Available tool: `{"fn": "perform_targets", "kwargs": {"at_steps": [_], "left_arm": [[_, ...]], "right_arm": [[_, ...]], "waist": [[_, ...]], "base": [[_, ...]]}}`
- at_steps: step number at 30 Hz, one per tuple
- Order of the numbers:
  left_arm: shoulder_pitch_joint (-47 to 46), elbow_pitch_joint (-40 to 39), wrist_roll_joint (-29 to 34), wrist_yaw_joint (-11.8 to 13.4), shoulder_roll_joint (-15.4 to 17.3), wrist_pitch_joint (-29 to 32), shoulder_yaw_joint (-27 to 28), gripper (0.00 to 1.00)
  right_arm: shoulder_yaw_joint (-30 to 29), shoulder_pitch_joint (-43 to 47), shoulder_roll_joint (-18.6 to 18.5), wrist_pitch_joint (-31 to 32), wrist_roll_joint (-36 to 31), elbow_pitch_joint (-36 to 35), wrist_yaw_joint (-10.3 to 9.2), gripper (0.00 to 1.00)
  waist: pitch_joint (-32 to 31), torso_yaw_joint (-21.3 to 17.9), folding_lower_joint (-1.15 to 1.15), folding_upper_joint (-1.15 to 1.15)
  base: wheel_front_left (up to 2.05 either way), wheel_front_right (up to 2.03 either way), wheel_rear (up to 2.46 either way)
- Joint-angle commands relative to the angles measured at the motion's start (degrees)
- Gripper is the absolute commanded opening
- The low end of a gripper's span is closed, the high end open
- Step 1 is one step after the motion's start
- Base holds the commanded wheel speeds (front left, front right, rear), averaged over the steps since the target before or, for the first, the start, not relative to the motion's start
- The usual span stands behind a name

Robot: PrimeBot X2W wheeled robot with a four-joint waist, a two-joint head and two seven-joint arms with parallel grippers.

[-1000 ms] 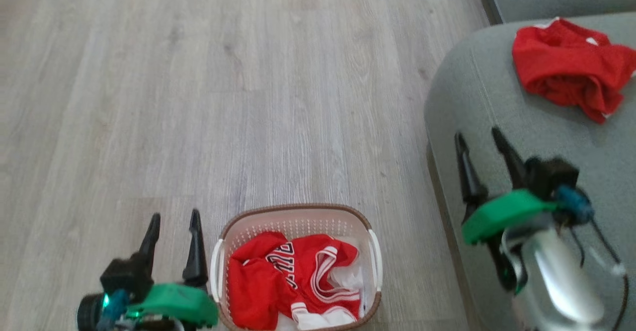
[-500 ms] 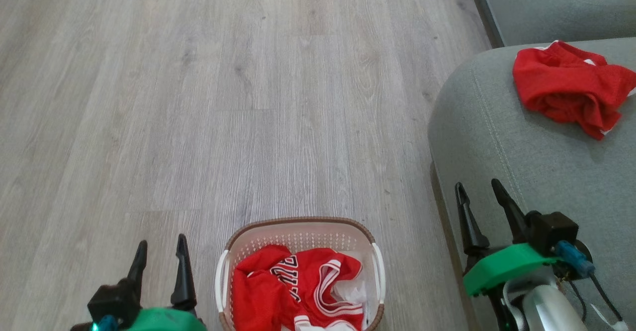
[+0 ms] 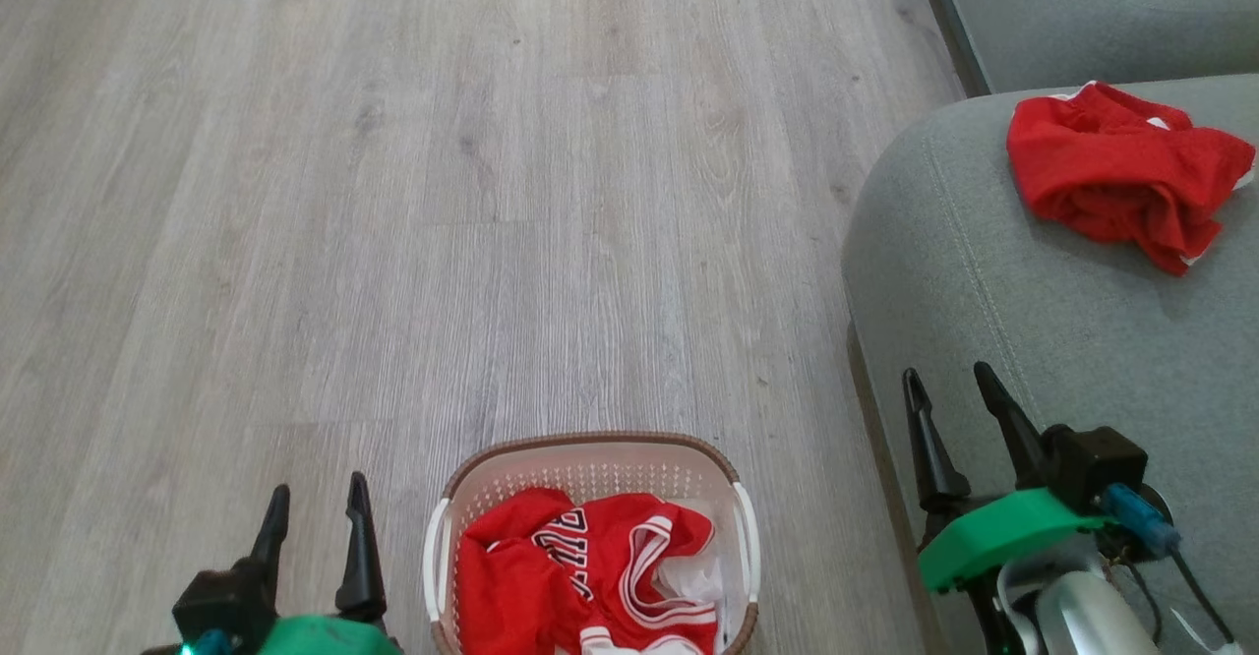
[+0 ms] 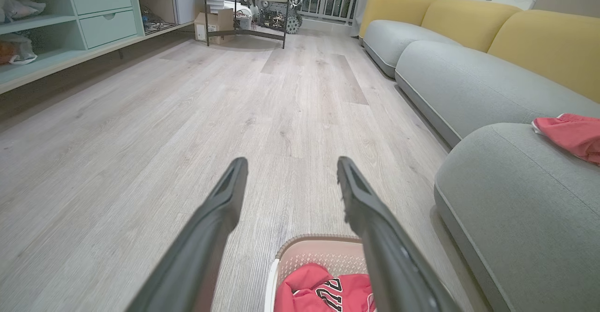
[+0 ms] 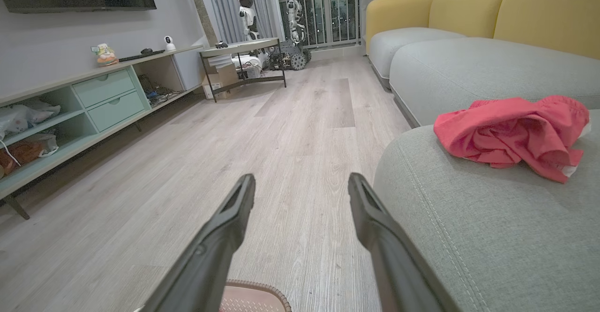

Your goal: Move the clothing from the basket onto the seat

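Both spread empty: left gripper [image 3: 320, 484], right gripper [image 3: 945, 371]; jersey [image 3: 507, 571] in basket [image 3: 590, 438] shows folded, unreadable lettering.

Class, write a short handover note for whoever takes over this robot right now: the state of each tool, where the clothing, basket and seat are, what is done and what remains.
Left tool: open and empty, above the floor just left of the basket.
Right tool: open and empty, above the front edge of the seat.
Done: one crumpled red garment lies on the seat.
Left: the red jersey with black-and-white lettering lies in the basket. It needs grasping and carrying to the seat.
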Motion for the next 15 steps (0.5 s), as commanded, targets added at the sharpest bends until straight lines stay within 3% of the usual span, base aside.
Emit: {"fn": "perform_targets", "kwargs": {"at_steps": [1,15], "left_arm": [[-1.8,-1.6,0.6,-0.3,-0.2,-0.7,2.4,1.00],[-3.7,2.4,2.4,-1.9,-0.5,-0.7,-0.6,1.00]], "right_arm": [[1.0,-1.6,0.3,-0.4,0.3,-2.1,-0.02,1.00],[-0.7,-1.7,0.3,-0.4,-0.2,-2.7,-0.02,1.00]], "waist": [[0.1,0.0,0.00,0.00],[1.8,-0.2,0.00,0.00]], "base": [[0.00,0.00,0.00],[0.00,0.00,0.00]]}}
